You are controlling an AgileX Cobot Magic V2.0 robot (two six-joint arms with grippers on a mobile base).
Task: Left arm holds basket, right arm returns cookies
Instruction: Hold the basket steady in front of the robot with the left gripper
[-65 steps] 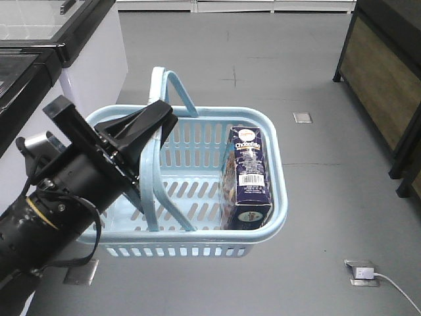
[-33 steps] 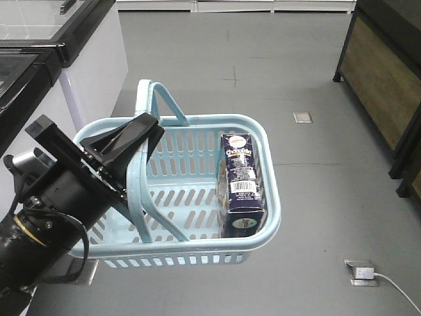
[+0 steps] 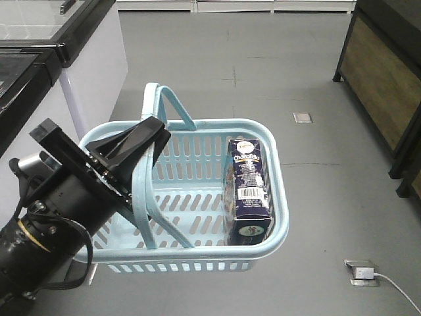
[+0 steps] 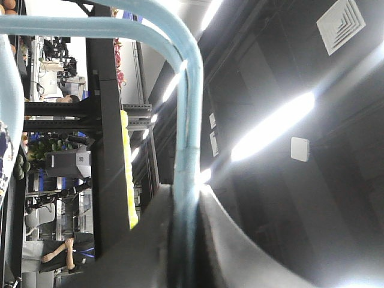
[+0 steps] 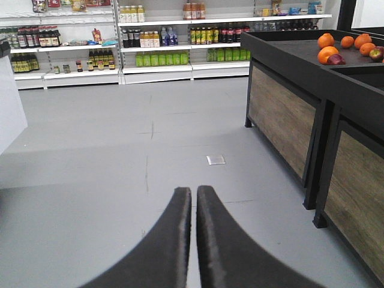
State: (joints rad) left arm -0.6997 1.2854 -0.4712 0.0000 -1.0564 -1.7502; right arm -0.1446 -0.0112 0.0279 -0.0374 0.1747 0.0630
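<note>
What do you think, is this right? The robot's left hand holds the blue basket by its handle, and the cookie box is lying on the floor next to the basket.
Not quite. The left hand does hold the basket by its handle, but the cookie box is inside the basket, not on the floor next to it. The front-facing view shows it.

A grey floor [image 3: 316,79] is seen all round, with a small metal plate [image 3: 302,117] set into it and a socket box [image 3: 362,271] trailing a white cable [image 3: 398,289]. Oranges [image 5: 328,53] are piled on a dark wood-panelled stand [image 5: 282,114], and bottles [image 5: 161,59] are lined along white shelves [image 5: 162,39] behind.
</note>
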